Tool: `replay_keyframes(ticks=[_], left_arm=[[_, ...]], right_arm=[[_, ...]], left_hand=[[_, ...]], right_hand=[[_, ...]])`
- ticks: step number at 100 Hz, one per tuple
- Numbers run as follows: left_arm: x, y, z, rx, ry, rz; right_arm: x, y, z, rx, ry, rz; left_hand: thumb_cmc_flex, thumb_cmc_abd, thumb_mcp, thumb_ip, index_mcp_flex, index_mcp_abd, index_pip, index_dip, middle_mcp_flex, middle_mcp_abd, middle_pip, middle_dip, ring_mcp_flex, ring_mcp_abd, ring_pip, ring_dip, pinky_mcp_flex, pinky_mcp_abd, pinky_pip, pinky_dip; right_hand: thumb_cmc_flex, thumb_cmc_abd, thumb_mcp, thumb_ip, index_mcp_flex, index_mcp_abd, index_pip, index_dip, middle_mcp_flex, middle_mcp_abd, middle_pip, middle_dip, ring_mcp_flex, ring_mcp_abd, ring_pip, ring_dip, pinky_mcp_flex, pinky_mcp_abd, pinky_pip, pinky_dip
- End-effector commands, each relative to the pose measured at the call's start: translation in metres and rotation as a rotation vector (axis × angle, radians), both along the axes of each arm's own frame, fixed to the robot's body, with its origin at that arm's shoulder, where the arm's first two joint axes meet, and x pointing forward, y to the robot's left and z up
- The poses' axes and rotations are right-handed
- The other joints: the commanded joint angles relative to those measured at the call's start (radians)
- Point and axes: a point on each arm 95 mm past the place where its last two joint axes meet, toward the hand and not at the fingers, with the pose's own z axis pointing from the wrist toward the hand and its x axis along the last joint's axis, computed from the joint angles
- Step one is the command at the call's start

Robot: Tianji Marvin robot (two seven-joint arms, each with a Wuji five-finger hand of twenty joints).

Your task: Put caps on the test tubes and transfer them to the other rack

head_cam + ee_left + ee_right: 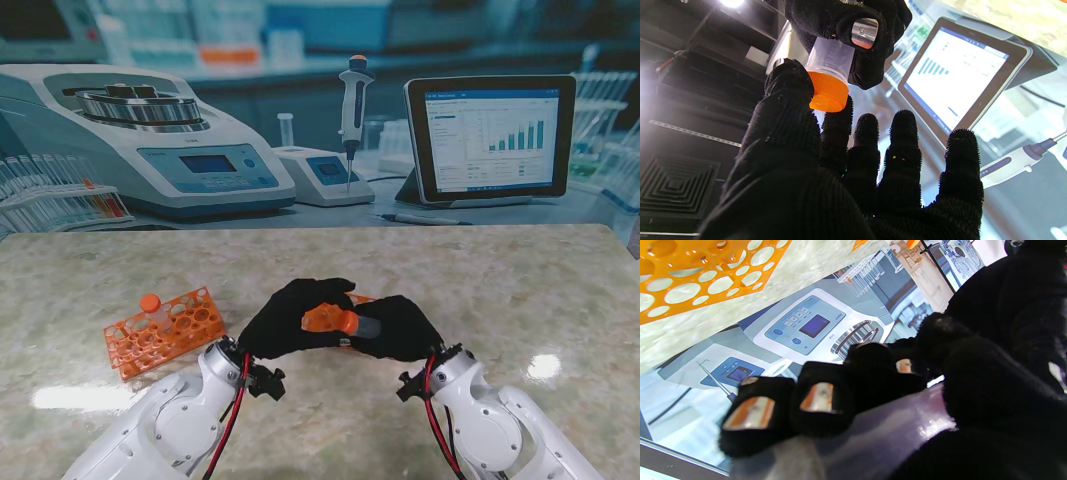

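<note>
Test tube [362,326] handling sits at the middle of the marble table [520,290], and everything here is placed against that tube. Farthest to its left lies an orange rack [165,332], flat on the table, with one orange-capped tube [150,303] standing in a hole near the middle of its far edge. Next comes the left hand [290,320], black-gloved, raised off the table; its thumb [786,96] and index finger [836,126] pinch the orange cap [828,91] seated on the tube's mouth, while the other three fingers stand spread and touch nothing. The tube itself lies nearly level between both hands, its clear body [830,58] running rightward from the cap. To the right, the right hand [400,330] is clenched around that body, fingers [820,400] wrapped over it and thumb pressing from the other side. A second orange rack [700,276] shows beyond the tube in the right wrist view, mostly hidden by the hands from the stand.
</note>
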Motion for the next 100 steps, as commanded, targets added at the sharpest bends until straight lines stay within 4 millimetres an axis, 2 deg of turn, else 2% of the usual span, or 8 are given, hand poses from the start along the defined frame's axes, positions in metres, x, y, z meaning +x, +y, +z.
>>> replay_keyframes(ticks=[1, 68, 100], left_arm=[[-0.0023, -0.0001, -0.0027, -0.003, 0.008, 0.001], [-0.0022, 0.0015, -0.0017, -0.011, 0.002, 0.021], [-0.0005, -0.0052, -0.0007, -0.02, 0.013, 0.005]], right_arm=[[-0.0002, 0.0008, 0.0012, 0.01, 0.001, -0.008], [-0.0001, -0.0017, 0.0031, 0.014, -0.005, -0.017], [0.0003, -0.0006, 0.0027, 0.01, 0.0, -0.008]], left_hand=[[0.15, 0.043, 0.124, 0.041, 0.066, -0.176, 0.229, 0.049, 0.02, -0.03, 0.015, 0.014, 0.026, -0.031, 0.005, 0.009, -0.001, 0.002, 0.031, 0.003], [0.149, 0.04, 0.134, 0.041, 0.066, -0.179, 0.237, 0.048, 0.026, -0.031, 0.021, 0.02, 0.033, -0.031, 0.014, 0.021, 0.004, 0.001, 0.044, 0.001], [0.15, 0.044, 0.136, 0.039, 0.066, -0.174, 0.234, 0.042, 0.027, -0.031, 0.022, 0.021, 0.033, -0.031, 0.014, 0.022, 0.005, 0.002, 0.045, -0.001]], right_hand=[[0.015, 0.024, 0.006, -0.016, 0.047, 0.0, 0.067, 0.023, 0.041, -0.02, 0.019, 0.016, 0.017, -0.131, 0.202, 0.067, 0.059, -0.06, 0.274, 0.054], [0.015, 0.026, 0.006, -0.016, 0.046, -0.001, 0.068, 0.024, 0.041, -0.02, 0.019, 0.016, 0.017, -0.131, 0.202, 0.067, 0.059, -0.06, 0.274, 0.054], [0.014, 0.025, 0.006, -0.016, 0.046, -0.002, 0.068, 0.025, 0.041, -0.02, 0.019, 0.016, 0.017, -0.131, 0.202, 0.067, 0.059, -0.06, 0.274, 0.054]])
